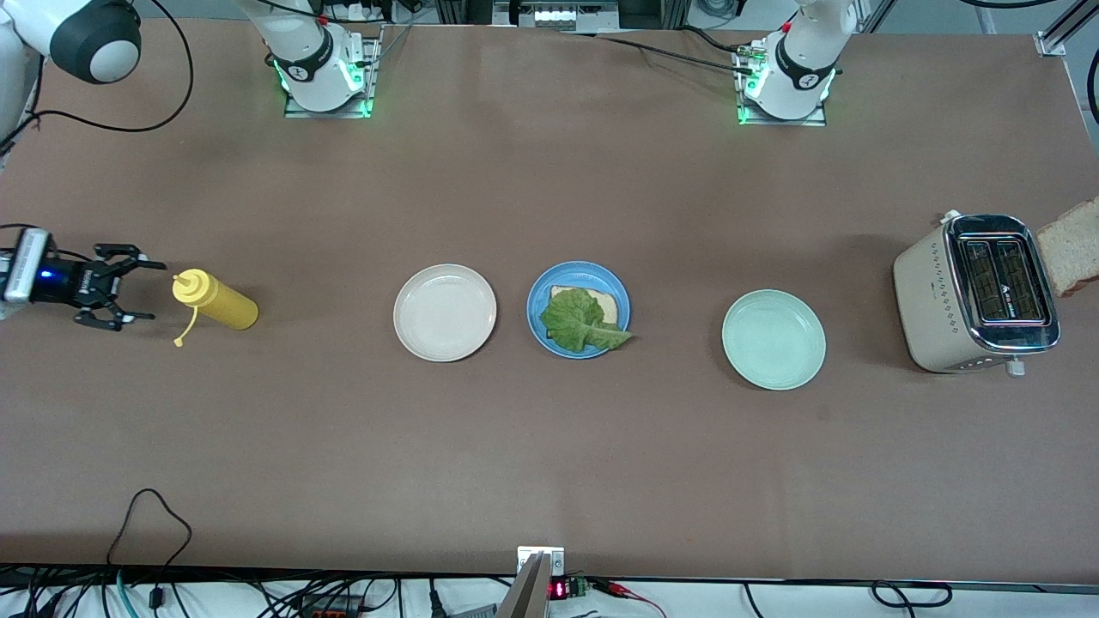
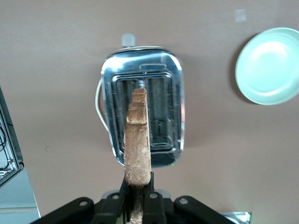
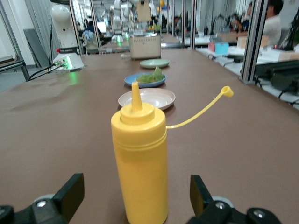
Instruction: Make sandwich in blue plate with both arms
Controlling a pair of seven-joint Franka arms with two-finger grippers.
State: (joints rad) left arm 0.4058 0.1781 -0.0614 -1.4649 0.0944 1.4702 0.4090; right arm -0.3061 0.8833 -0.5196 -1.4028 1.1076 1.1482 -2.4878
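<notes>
On the table, middle row: three plates in a line running between the arms' ends, all about equally near the front camera

Blue plate (image 1: 578, 309): the centre one of the three; it carries one bread slice (image 1: 604, 303) with a crinkled lettuce leaf (image 1: 583, 322) lying on top; the leaf's tip hangs over the rim at about 4 o'clock of the plate; no top slice on it yet

Beige plate (image 1: 445, 312): just beside the blue plate toward the right arm's end; bare

Mint plate (image 1: 773, 339): toward the left arm's end, near the blue plate but apart from it; bare

Toaster (image 1: 974, 293): at the left arm's end, slots facing up; at 3 o'clock from the mint plate in the front view

Left gripper (image 2: 138, 198): up in the air over the toaster; fingers pressed together on the upper edge of a second bread slice (image 2: 137, 144), which it holds on edge above the slots

Mustard bottle (image 1: 215, 300): yellow, upright on the table near the right arm's end, cap off and dangling on its tether; at 9 o'clock from the beige plate

Right gripper (image 1: 120, 286): level with the bottle and just beside it, toward the right arm's end; fingers spread wide, one to each side of the bottle in the wrist view, touching nothing
</notes>
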